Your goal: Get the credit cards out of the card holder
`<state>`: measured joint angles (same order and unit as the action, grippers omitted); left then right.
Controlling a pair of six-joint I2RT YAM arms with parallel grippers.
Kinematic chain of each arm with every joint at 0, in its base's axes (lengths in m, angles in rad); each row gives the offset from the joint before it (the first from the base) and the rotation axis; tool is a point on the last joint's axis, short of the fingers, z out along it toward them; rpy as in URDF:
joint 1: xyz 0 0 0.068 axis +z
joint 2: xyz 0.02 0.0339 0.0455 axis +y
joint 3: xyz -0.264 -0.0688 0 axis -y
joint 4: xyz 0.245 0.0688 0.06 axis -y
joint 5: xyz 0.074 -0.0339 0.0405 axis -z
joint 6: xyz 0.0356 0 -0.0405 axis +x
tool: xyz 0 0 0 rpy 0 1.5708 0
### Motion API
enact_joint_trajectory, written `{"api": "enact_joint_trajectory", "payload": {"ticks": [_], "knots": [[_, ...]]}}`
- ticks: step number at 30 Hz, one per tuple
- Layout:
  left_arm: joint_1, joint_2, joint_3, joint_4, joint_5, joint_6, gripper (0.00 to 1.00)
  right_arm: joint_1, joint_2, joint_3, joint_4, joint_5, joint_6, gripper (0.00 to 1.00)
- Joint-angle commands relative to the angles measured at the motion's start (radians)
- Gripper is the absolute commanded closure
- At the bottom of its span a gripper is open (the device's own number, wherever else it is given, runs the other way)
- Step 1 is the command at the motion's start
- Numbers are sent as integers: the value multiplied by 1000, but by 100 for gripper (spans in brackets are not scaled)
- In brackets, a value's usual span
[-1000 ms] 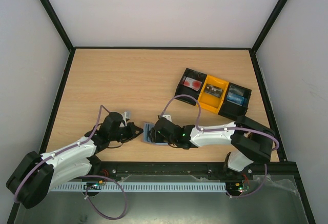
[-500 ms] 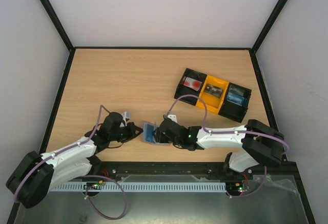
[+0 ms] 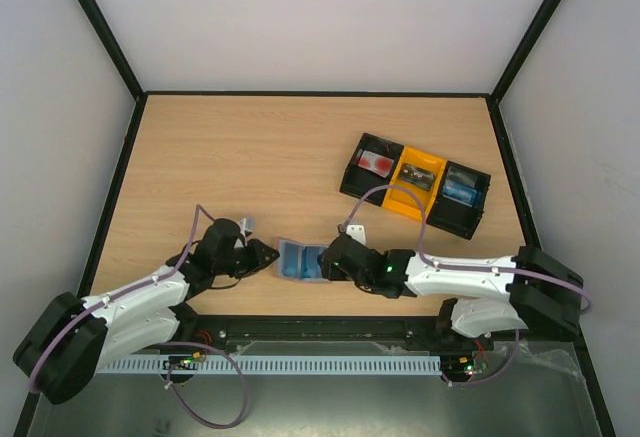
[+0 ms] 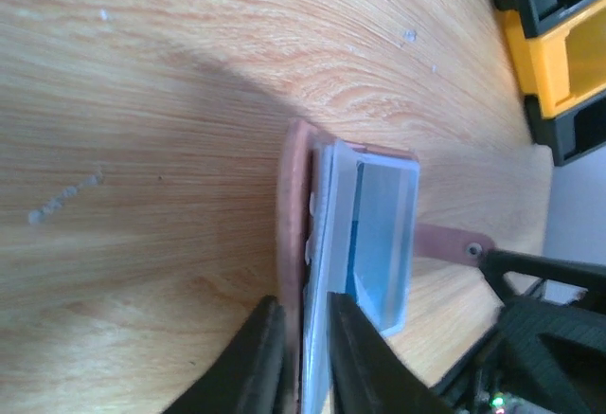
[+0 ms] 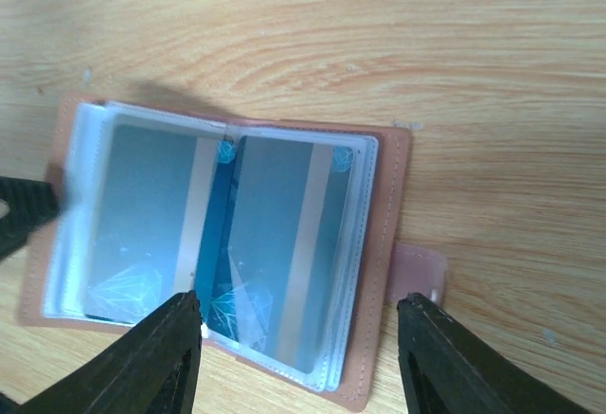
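Two cards (image 5: 142,215) (print unreadable), card holder (image 5: 390,206) open

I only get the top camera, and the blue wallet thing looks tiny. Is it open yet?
Observer: Yes. The right wrist view shows the card holder open, its left half tilted up, with cards showing through clear plastic on both halves.
Operator: Is the left claw holding it?
Observer: The left wrist view shows the left gripper nipping the holder's brown cover edge between nearly closed fingers.
Operator: And the other claw?
Observer: In its own camera the right gripper is open. Its fingers are spread wide by the holder's edge, with nothing held between them.
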<state>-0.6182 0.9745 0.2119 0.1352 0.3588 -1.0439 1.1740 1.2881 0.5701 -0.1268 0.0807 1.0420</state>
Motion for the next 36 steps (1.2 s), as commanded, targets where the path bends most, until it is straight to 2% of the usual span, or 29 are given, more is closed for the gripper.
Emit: {"api": "enact_joint_trajectory", "payload": {"ticks": [1, 8, 14, 17, 20, 21, 31, 36], "knots": [[-3, -10, 3, -37, -15, 2, 78, 4, -70, -4, -29, 57, 23, 45], [-3, -66, 21, -126, -62, -8, 55, 4, -49, 1, 90, -4, -12, 53], [-3, -134, 75, -191, -72, 5, 42, 3, 24, 5, 176, -53, -22, 58], [-6, -133, 59, -115, -21, -14, 46, 1, 66, 10, 194, -48, -24, 62], [-11, -103, 44, -35, 2, -30, 59, -4, 115, 13, 202, -42, -16, 68], [-13, -85, 44, -23, 4, -31, 61, -6, 127, 9, 211, -41, -14, 70], [-69, 135, 52, 192, 40, -36, 61, -14, 176, -38, 231, -33, -8, 71], [-103, 246, 69, 250, 27, -20, 56, -14, 173, -74, 228, -24, 8, 72]]}}
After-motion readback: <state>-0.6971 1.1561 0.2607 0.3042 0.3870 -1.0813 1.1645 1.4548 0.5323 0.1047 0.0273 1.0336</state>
